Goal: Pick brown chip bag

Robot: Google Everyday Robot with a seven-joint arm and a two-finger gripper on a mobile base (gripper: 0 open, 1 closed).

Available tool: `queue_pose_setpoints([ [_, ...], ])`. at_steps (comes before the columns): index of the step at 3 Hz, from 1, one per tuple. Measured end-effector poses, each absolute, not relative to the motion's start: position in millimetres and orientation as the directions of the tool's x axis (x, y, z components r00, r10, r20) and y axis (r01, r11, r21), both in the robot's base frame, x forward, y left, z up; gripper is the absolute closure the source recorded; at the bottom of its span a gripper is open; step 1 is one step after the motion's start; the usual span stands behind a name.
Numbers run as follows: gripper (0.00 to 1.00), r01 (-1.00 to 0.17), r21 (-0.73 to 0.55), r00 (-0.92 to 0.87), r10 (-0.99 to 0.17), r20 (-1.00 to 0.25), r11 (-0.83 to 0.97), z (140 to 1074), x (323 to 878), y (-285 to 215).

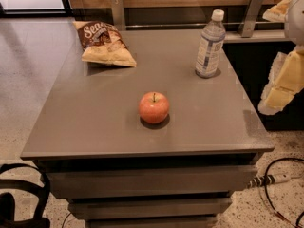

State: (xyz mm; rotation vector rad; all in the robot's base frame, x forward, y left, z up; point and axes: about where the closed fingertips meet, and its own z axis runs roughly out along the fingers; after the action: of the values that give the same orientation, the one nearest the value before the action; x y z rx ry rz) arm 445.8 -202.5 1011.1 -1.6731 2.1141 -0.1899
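Grey surface [95,122], viewed from the front. The gripper [278,91] is held off the right edge; it is spread wide. The brown chip bag [105,44] lies flat at the far-left corner, well apart from the gripper, with its long axis running diagonally. A capped bottle [209,44], contents indistinct, and an apple [154,107] stand between.

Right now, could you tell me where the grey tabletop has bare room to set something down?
The largest bare patch is the front-left, between the brown chip bag, the apple and the left edge of the tabletop. The strip between bag and water bottle is bare too. Tightest is the right side, where the gripper hangs just beyond the edge.
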Motion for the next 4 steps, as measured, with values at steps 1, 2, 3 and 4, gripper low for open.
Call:
queue_pose_setpoints([
  [1, 0.00, -0.877, -0.426, -0.083, -0.942, -0.325, 0.224, 1028, 475, -166],
  [2, 0.00, -0.858, -0.465, 0.019, -0.893, -0.450, 0.216, 1041, 501, -101],
  [3, 0.00, -0.852, -0.457, 0.048, -0.832, -0.553, 0.255, 1040, 531, -43],
  [4, 0.00, -0.851, -0.403, -0.010, -0.777, -0.630, 0.338, 1025, 577, -17],
])
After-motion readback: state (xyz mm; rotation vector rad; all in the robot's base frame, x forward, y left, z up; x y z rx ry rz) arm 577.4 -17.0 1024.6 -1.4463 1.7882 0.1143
